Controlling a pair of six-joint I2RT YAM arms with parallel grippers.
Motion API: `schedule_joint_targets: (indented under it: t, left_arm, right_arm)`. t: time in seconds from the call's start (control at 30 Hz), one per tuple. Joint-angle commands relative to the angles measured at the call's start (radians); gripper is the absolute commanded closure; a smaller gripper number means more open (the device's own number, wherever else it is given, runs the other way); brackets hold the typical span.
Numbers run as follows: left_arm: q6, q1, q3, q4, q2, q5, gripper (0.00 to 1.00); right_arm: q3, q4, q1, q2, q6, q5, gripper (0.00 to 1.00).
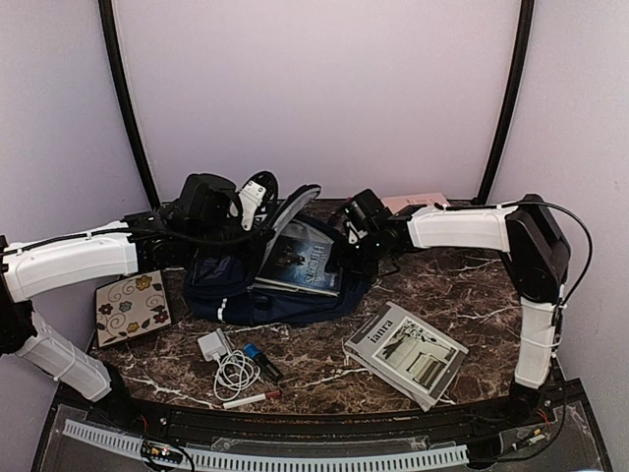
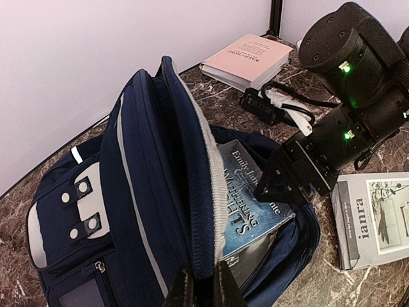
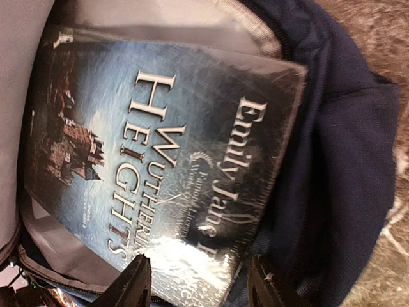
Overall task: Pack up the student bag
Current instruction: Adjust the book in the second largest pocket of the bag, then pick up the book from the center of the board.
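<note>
Right wrist view shows your right gripper [image 3: 201, 281] with its fingers apart. One finger is over the cover of the Wuthering Heights book [image 3: 160, 147] and the other is over navy fabric just beside the book's corner. You cannot tell whether either one touches.

That book lies in the open mouth of the student bag [image 3: 339, 160], straight ahead of this gripper, against the grey lining. Your left gripper [image 2: 201, 284] is pinched together on the edge of the bag's front flap, which stands upright. The bag itself sits directly below and ahead of that gripper on the table [image 1: 462, 285].

Beyond the bag from the left gripper, near the back wall, lies a pink book [image 2: 246, 61]. A grey book [image 2: 377, 217] marked "ianra" lies flat on the table just beside the bag, on the arm-base side of the right gripper.

Back toward the arm bases from the left gripper are a floral tile [image 1: 132, 307], a white charger with coiled cable [image 1: 224, 359] and a red-tipped marker [image 1: 251, 398].
</note>
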Motion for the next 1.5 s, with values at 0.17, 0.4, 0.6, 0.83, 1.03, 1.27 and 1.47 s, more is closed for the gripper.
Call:
schedule_joint_targets:
  t: [0.17,0.4,0.6,0.83,1.03,1.27,1.47]
  left_arm:
    - [0.020,0.005,0.003,0.065,-0.066,-0.001,1.00]
    - [0.032,0.004,0.002,0.067,-0.062,0.018,1.00]
    - [0.043,0.004,-0.002,0.072,-0.068,0.008,1.00]
    - [0.043,0.003,-0.003,0.073,-0.072,0.008,1.00]
    - [0.044,0.004,-0.004,0.073,-0.068,0.003,1.00]
    - [0.051,0.005,-0.005,0.073,-0.058,-0.011,1.00]
    - [0.051,0.005,-0.005,0.071,-0.047,-0.016,1.00]
  right_arm:
    - [0.102,0.071,0.009,0.105,-0.005,-0.123,0.52]
    - [0.236,0.133,0.059,0.164,-0.012,-0.149,0.57]
    - [0.339,0.215,0.091,0.266,0.066,-0.205,0.57]
    - [0.375,0.241,0.095,0.280,0.080,-0.199,0.57]
    - [0.240,0.193,0.045,0.099,-0.006,-0.128,0.55]
    - [0.014,0.047,-0.091,-0.177,-0.098,0.011,0.50]
    - [-0.069,-0.176,-0.173,-0.269,-0.164,0.137,0.43]
